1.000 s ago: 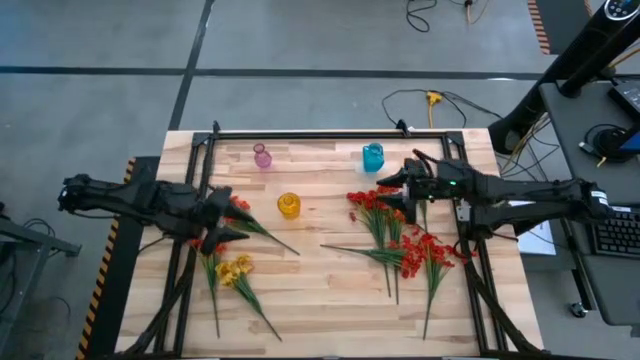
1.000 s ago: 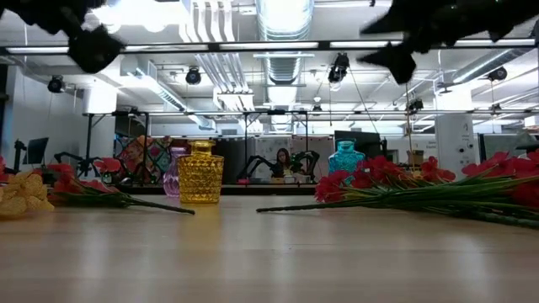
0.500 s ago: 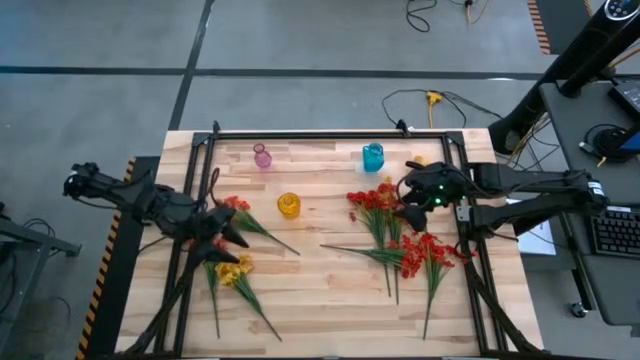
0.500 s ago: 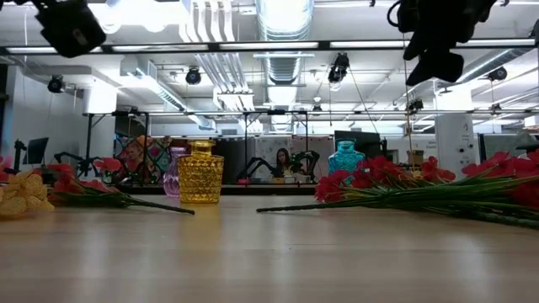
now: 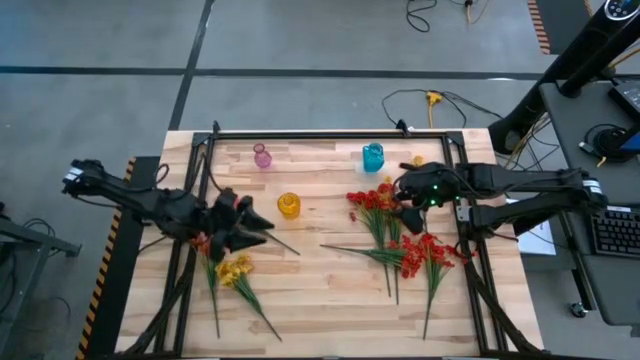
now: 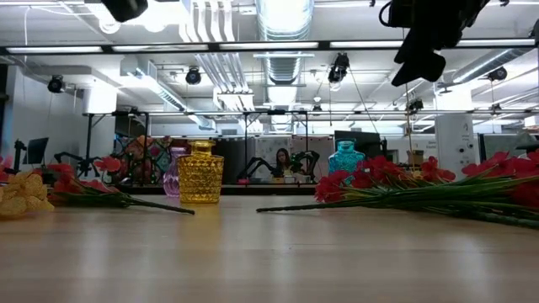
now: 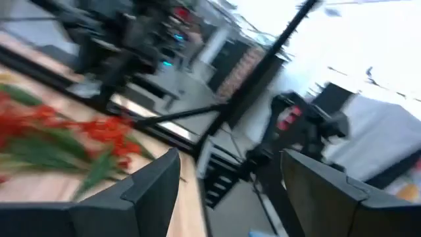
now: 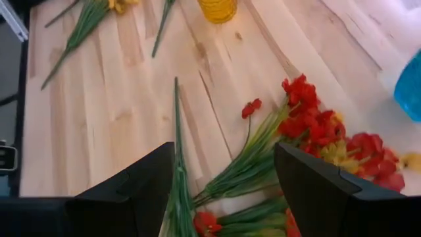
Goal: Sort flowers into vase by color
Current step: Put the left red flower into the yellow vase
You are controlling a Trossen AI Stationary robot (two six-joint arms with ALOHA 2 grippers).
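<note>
High view: faceted yellow vase (image 5: 288,205), spiky red flowers (image 5: 385,215), plank table (image 5: 330,300).

High view hangs far above, facing straight down on the whole light wooden plank table (image 5: 320,280) and grey floor around it; low view sits at tabletop level, close to the surface, looking level across into the room behind. Both share the ribbed yellow glass vase (image 5: 289,205) (image 6: 200,172) and the teal glass vase (image 5: 372,156) (image 6: 346,157). Left wrist view tilts outward past the table edge toward the room; right wrist view looks down close on the planks and red-orange blossom sprigs with green stems (image 8: 309,125), also seen from above (image 5: 385,215).
</note>
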